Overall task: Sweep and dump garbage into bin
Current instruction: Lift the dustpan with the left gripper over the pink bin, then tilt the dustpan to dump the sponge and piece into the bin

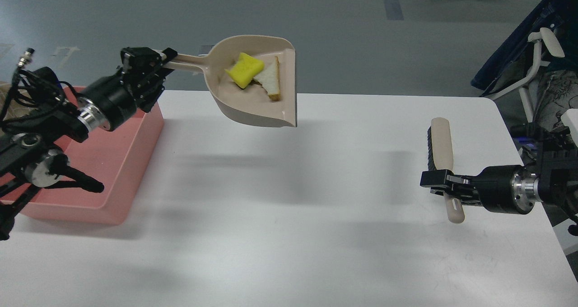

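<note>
My left gripper [151,67] is shut on the long handle of the beige dustpan [253,104] and holds it high above the table's far left part. In the pan lie the garbage pieces: a yellow spongy piece [244,69] and a white bread slice [270,77]. The pink bin [126,149] stands at the left, partly hidden by my left arm; the pan hangs to its right, outside it. My right gripper [435,183] is shut on the beige hand brush [441,155] near the table's right edge.
The white table [289,216] carries only the bin and shadows. A chair and dark cloth [542,58] stand beyond the right edge. Grey floor lies behind the table.
</note>
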### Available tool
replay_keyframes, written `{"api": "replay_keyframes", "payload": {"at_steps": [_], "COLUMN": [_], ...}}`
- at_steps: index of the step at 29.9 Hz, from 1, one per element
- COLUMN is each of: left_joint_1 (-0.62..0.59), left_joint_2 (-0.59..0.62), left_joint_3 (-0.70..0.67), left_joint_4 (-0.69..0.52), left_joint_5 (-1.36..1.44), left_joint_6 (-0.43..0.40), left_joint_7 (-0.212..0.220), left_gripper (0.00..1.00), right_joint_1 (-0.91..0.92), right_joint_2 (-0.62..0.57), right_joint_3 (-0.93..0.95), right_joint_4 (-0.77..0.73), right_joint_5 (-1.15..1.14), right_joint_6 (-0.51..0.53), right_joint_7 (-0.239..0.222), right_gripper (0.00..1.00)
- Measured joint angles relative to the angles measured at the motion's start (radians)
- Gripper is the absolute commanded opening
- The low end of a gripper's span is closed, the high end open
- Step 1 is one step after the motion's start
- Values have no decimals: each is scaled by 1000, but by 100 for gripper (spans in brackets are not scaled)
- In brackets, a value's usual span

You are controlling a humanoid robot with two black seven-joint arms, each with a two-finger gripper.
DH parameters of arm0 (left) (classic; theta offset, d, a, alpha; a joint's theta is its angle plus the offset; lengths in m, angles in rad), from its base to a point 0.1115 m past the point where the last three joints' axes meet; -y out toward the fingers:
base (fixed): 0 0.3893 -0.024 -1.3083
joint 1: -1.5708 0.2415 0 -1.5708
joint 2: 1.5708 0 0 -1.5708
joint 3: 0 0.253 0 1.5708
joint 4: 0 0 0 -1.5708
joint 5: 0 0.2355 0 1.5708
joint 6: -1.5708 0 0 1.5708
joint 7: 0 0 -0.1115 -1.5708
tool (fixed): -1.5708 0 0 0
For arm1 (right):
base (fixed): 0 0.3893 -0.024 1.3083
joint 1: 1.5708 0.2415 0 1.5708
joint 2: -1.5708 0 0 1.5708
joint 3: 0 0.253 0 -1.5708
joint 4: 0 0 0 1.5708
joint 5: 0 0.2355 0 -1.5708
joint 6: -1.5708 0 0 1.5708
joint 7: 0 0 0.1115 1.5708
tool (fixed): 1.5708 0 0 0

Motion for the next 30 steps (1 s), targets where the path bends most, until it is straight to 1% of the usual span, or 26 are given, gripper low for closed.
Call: {"api": "replay_keyframes", "payload": {"at_steps": [4, 6, 11, 15, 20, 26, 30], "left_joint_1": [37, 67, 150, 188, 196, 197, 197], "left_joint_2": [135, 205, 324, 364, 373, 381, 395], "left_joint_3": [-19, -21, -22, -22, -22, -20, -15], "left_joint_4": [-1, 5, 39, 108, 290, 512, 598], "left_joint_5": [-89, -131, -188, -196, -188, -139, -94], "left_joint_6": [-68, -100, -172, -220, -308, -319, -320], "left_joint_7": [-18, -41, -129, -182, -233, -294, -332], "left_gripper": [0, 0, 0, 0, 0, 0, 0], "right_joint_1": [-1, -2, -10, -18, -23, -25, -27], "right_joint_2": [1, 1, 1, 1, 1, 1, 2], "right_joint_3": [1, 1, 4, 5, 8, 7, 7], "right_joint_4": [-1, -1, -1, 0, 1, 1, 0], "right_joint_5": [-2, -3, -3, -4, -5, -6, -6], "right_joint_6": [-1, -2, -4, -5, -6, -6, -6], "right_joint_7": [0, 0, 0, 0, 0, 1, 1], "right_gripper": [0, 0, 0, 0, 0, 0, 0]}}
